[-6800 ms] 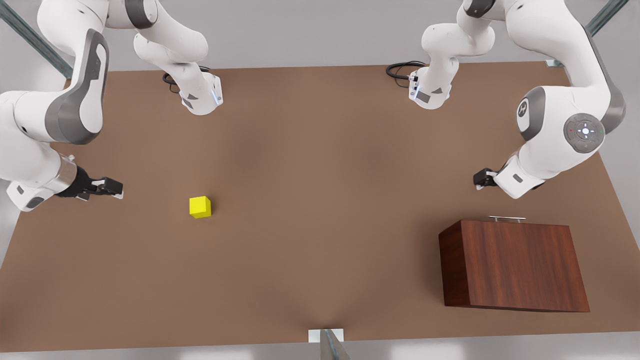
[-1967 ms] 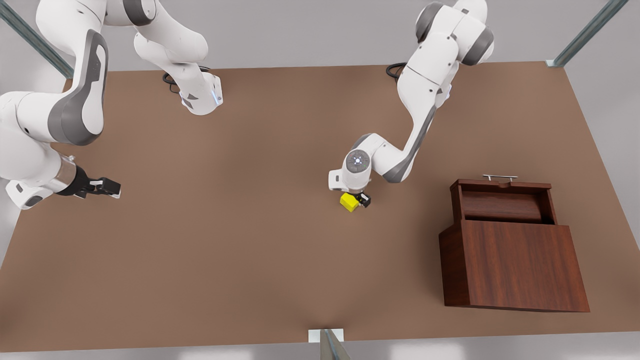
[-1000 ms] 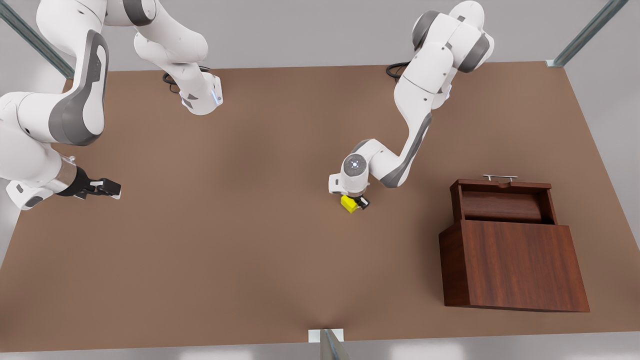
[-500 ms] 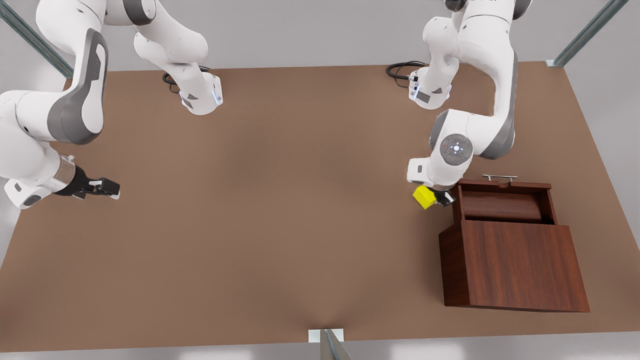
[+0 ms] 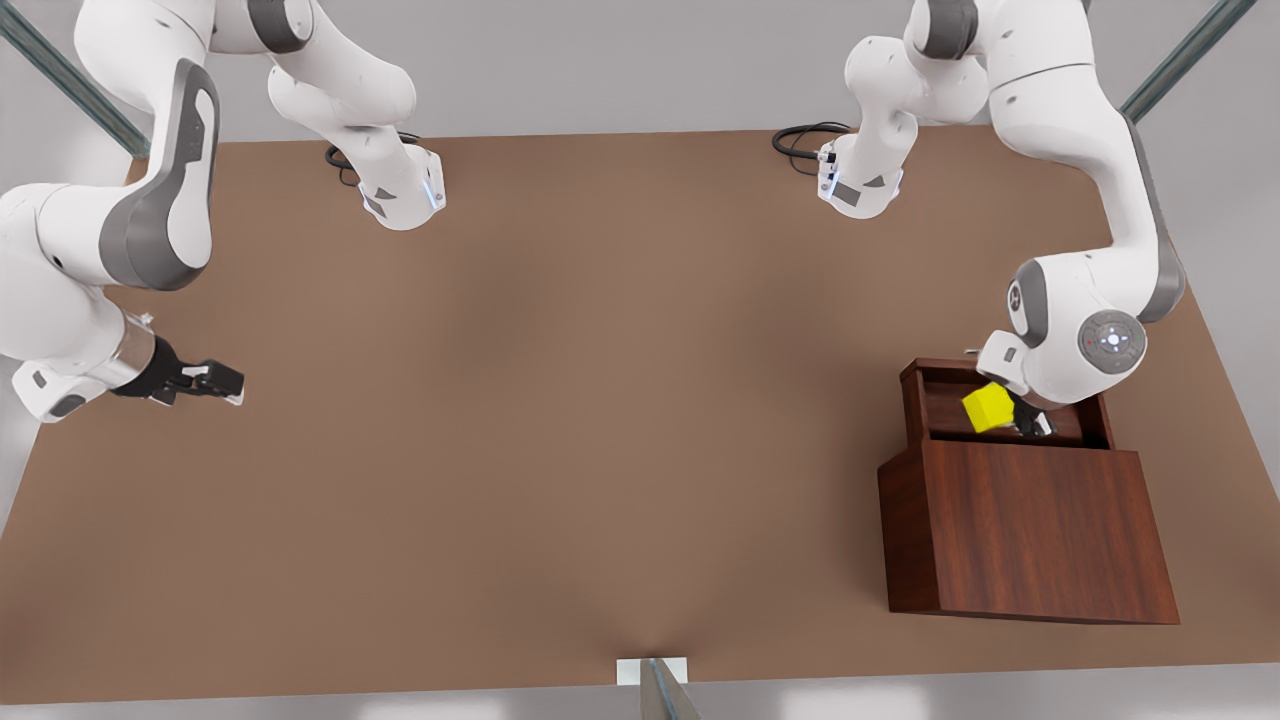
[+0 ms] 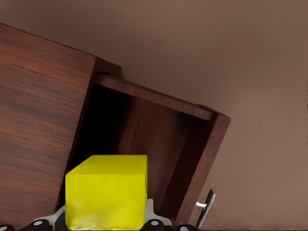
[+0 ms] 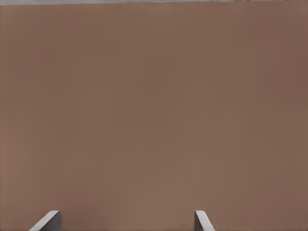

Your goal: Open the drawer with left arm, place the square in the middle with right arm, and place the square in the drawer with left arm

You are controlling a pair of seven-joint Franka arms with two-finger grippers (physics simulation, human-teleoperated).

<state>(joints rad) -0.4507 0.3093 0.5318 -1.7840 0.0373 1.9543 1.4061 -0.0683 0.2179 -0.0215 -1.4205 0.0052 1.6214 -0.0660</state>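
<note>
While my left gripper point(image 5: 1012, 418) hangs over the pulled-out drawer point(image 5: 1000, 405), its fingers are clamped on the square point(image 5: 986, 408), narrowed to the cube's width. From my left wrist, the square point(image 6: 107, 190) sits right against the camera, yellow and gripped at its lower edge, with my finger bases showing beneath it. Past it lies the drawer point(image 6: 159, 139), its dark wood floor and side walls open below the cube; I cannot tell whether the cube touches the floor. At the drawer's outer end I see the silver handle point(image 6: 204, 207), and on the other side the wooden box point(image 6: 38, 125) it slides from. In the front view the box point(image 5: 1030, 530) stands at the table's point(image 5: 600, 450) right.

Well apart, at the front view's left, my right gripper point(image 5: 215, 380) waits low over bare tabletop. From my right wrist its fingertips point(image 7: 48, 221) stand wide apart, holding nothing, with plain brown table point(image 7: 154, 106) stretching beyond.
</note>
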